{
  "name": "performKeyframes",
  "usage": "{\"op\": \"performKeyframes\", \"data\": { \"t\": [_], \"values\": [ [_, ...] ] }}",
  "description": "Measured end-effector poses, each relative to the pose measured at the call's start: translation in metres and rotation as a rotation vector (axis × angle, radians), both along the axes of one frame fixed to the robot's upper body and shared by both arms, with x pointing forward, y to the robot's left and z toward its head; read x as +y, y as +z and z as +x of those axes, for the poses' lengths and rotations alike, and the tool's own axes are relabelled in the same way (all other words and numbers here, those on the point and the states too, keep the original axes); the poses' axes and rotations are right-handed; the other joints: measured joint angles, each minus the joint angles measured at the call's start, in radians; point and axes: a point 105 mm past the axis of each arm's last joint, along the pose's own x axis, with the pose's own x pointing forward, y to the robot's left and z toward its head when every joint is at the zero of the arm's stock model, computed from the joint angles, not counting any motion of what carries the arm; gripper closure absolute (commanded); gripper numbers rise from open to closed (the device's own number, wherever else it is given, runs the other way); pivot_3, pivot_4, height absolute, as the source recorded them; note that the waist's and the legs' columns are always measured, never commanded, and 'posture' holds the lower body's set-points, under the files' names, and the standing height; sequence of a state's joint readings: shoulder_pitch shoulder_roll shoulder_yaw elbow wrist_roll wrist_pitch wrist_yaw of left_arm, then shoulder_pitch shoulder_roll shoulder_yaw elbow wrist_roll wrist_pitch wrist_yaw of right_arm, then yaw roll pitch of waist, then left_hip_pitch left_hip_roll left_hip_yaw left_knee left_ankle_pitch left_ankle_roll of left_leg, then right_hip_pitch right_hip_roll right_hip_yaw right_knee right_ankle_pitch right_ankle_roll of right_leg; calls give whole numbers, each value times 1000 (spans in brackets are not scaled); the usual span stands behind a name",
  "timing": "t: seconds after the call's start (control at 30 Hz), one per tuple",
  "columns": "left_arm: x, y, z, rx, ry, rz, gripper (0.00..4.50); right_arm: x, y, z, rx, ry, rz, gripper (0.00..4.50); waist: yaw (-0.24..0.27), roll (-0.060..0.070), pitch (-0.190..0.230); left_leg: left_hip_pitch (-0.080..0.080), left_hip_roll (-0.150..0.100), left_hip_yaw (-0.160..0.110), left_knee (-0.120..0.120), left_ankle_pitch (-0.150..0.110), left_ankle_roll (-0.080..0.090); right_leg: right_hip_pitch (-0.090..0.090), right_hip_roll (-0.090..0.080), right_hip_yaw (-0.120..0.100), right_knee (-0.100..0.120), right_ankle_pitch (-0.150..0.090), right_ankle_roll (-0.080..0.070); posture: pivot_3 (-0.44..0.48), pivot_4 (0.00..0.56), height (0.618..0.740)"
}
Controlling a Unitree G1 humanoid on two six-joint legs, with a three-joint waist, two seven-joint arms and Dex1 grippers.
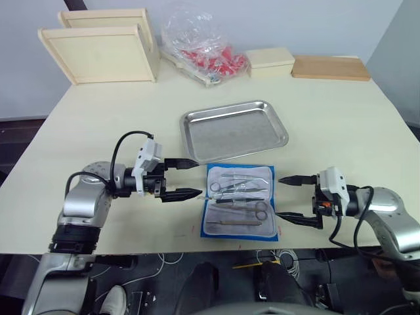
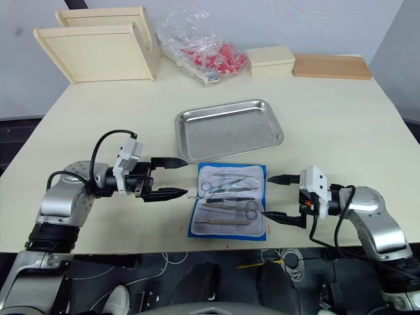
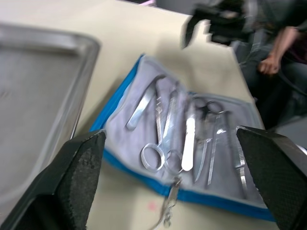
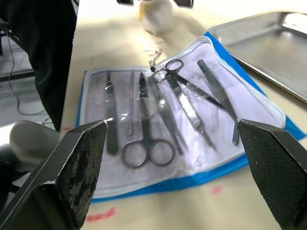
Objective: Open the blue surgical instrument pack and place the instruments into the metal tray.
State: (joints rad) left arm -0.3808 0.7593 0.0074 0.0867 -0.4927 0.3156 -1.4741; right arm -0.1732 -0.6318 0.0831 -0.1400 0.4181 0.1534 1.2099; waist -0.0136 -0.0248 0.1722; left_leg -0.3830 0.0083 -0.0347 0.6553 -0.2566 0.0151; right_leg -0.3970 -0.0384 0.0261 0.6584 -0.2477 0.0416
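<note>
Blue surgical instrument pack [image 1: 239,201], flat fabric pouch w/ pale grey lining, lies unfolded on the cream table [image 1: 341,118], near its front edge, between the two arms. Instruments [image 1: 237,190], slim silvery steel scissors, forceps, tweezers, sit in the lining under clear sleeves; none lifted yet. Metal tray [image 1: 234,129], shallow stainless w/ raised rim, sits just beyond the pack's far edge; looks bare.

Left gripper [image 1: 188,177]: black fingers spread wide, holding nothing, tips just beside pack's left edge, pointing across toward it. Right gripper [image 1: 287,197]: also spread, empty, tips just beside pack's right edge.

Key relation: instruments' long axes run left-right, roughly in line w/ both arms' reach, so a pinch likely needs no wrist rotation to cross a shaft. Left looks marginally nearer, ring handles of the upper scissors toward it.

Left wrist view: zipper pull dangling off pack's near edge. Right wrist view: separates each piece, two ring-handled scissors [image 4: 146,148] and flat tweezers [image 4: 217,98]; head views blur these together.
</note>
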Motion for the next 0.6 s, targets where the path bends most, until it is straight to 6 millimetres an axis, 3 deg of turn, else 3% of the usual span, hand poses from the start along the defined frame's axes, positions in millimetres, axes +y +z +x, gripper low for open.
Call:
{"op": "performKeyframes", "data": {
  "t": [0.27,0.6],
  "values": [
    [-3,3,-10,-28,-84,30,99,24,-12,-1,17,36,21,0,0,0,0,0,0,0,0,0,0,0,0,0,0,0,0,0,150,740],
    [-3,10,-15,-53,-120,39,99,32,-25,6,27,0,9,0,0,1,0,0,0,0,0,0,0,0,0,0,0,0,0,0,150,740]
  ]
}}
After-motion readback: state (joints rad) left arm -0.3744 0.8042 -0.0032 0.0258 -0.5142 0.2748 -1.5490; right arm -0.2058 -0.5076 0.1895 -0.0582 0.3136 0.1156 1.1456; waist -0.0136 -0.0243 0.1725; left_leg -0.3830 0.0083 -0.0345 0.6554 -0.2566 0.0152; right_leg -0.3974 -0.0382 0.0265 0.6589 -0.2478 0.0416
